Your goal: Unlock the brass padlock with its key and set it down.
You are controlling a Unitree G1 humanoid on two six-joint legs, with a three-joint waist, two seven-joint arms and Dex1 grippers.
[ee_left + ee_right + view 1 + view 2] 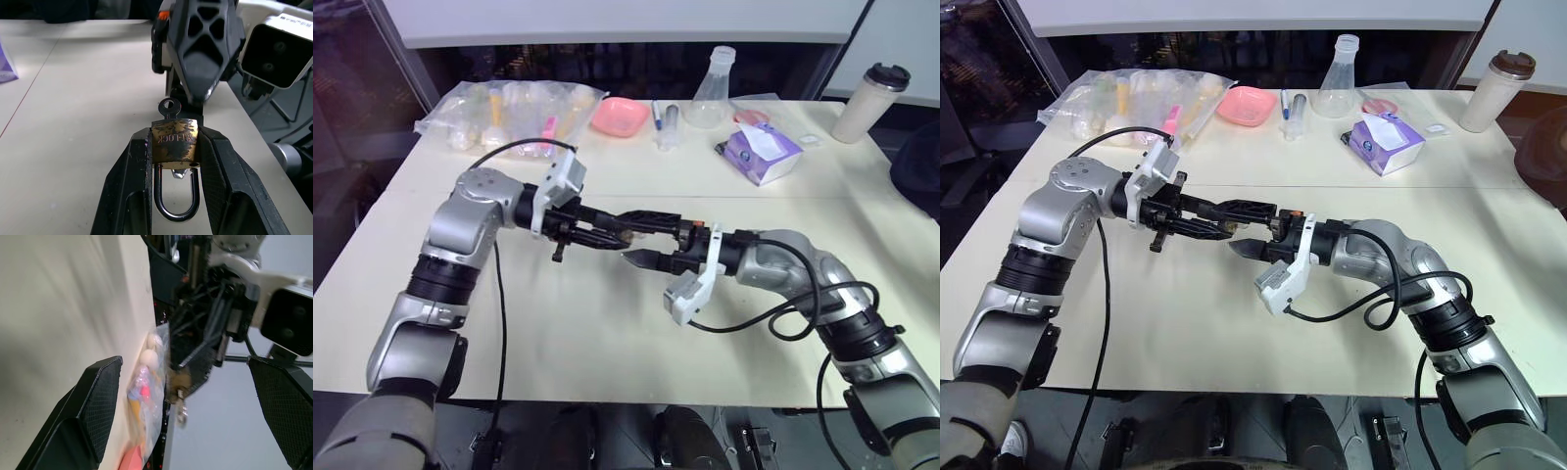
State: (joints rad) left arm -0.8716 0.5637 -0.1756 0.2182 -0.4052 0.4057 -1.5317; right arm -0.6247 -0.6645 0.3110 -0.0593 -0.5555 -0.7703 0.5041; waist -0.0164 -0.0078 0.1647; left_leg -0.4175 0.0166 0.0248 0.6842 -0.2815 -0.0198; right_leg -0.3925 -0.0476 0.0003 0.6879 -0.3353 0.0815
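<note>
Left gripper (pixel 173 156) clamps the padlock (pixel 174 145), right gripper (pixel 195 406) jaws apart: key (pixel 169 107) could slip out if bumped.

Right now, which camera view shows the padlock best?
The left wrist view: the padlock sits large between the left pincer's fingers, key in it, shackle visible. The right wrist view shows it small and blurred. In both eye views it is mostly hidden between the pincers.

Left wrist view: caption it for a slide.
Left pincer clamps the brass padlock, key inserted, facing the open right pincer.
</note>
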